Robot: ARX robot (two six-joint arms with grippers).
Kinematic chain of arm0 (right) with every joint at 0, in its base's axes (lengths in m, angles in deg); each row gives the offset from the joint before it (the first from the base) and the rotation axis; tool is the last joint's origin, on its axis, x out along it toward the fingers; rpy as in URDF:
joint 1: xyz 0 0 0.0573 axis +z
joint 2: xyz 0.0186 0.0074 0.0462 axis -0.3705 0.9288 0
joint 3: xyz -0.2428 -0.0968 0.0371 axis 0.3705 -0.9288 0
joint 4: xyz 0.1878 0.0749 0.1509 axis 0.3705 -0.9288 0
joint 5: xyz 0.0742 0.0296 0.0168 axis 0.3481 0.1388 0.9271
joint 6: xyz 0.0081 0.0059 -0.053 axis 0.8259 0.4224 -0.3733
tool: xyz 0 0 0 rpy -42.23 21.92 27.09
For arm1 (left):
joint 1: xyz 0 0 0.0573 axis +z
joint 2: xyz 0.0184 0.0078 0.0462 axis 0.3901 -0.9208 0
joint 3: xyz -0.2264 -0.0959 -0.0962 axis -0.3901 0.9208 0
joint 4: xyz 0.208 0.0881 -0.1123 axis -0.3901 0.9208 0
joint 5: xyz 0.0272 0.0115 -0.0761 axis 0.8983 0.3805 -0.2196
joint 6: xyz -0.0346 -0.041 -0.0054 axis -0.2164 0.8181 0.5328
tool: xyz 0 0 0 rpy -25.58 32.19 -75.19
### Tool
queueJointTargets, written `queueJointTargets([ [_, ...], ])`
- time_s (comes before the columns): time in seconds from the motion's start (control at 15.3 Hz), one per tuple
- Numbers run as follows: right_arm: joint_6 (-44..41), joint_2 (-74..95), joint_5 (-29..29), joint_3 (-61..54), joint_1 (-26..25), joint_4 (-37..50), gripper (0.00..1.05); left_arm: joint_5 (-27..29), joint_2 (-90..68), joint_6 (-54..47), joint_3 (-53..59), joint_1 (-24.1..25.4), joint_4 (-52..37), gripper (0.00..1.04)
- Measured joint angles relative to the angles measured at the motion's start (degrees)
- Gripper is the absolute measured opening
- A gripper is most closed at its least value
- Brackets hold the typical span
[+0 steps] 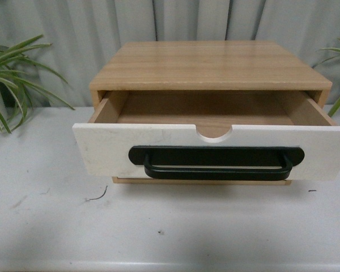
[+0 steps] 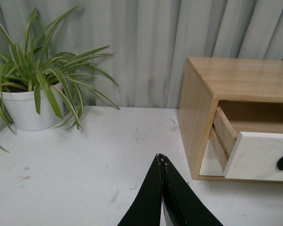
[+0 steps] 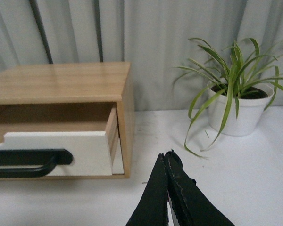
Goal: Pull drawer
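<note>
Nearest, each wrist view shows a black pincer low in the frame, the left pincer (image 2: 161, 157) and the right pincer (image 3: 167, 154), both pressed together, holding nothing, well apart from the cabinet. Beyond, mid-frame in the front view, the wide white-fronted drawer with long black bar handle (image 1: 215, 150) stands pulled out of the light wood cabinet (image 1: 209, 65). Pulled further, it might slip free and drop. The scuffed white desk (image 1: 56, 221) carries a potted spider plant (image 2: 33, 89); grey curtains (image 2: 146, 47) hang behind.
</note>
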Motion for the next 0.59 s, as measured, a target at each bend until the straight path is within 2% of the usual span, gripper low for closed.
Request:
queueJointTargets([
  [0.13, -0.02, 0.04, -0.02, 0.00, 0.00, -0.90, 0.02, 0.02, 3.89, 0.00, 0.00, 0.00, 4.00, 0.02],
  [0.2, 0.00, 0.04, -0.04, 0.00, 0.00, -0.94, 0.02, -0.24, 10.88, 0.00, -0.04, 0.00, 14.21, 0.02],
  [0.59, -0.02, 0.02, -0.02, 0.00, 0.00, -0.92, 0.02, 0.02, 14.01, -0.02, -0.04, 0.00, 14.67, 0.02],
])
